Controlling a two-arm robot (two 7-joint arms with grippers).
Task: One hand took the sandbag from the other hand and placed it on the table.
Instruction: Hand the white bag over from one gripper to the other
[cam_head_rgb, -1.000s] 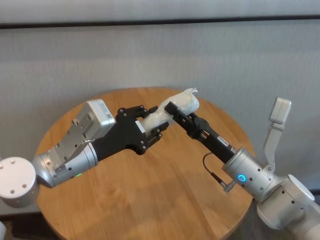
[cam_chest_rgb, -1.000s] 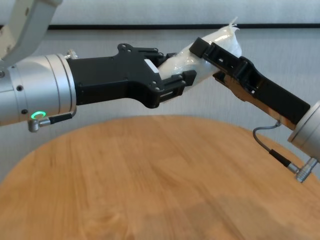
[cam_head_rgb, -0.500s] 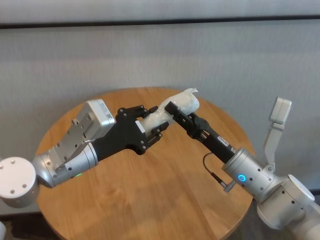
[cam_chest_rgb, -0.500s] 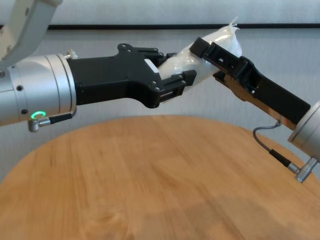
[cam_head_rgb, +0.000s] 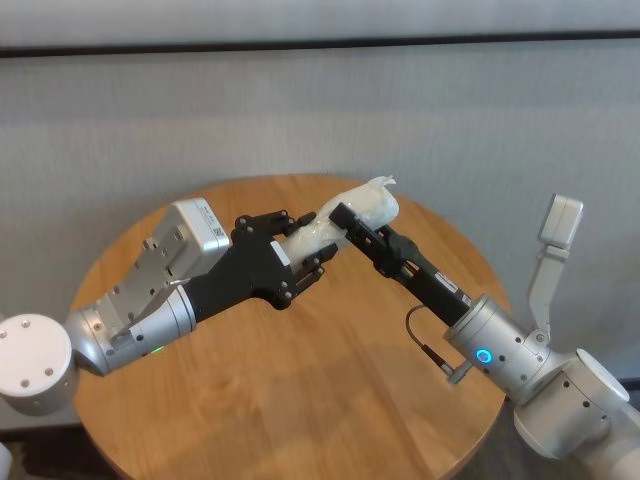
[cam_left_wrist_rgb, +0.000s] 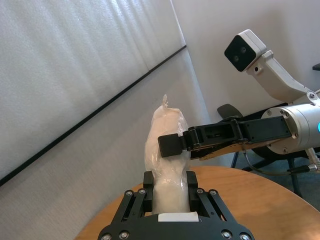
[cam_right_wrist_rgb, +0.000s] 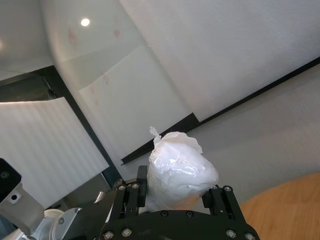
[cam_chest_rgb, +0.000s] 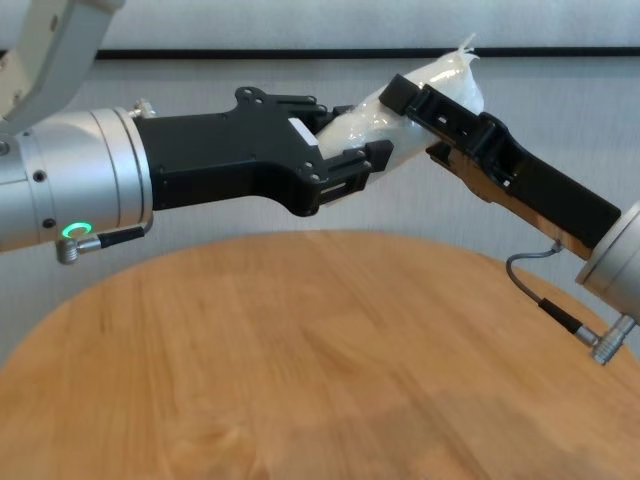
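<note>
Silver cylindrical wrists; black left tool (cam_head_rgb: 300, 255), green light; right tool (cam_head_rgb: 350, 222), blue light.

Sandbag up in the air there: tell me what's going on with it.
Both tools are shut on the sandbag at once, above the round table. The left tool, with the green light, holds its lower end; the right tool, with the blue light, grips it nearer the twisted tip. This looks like the middle of a handover: neither side has let go, and the bag has not yet been set on the table.
</note>
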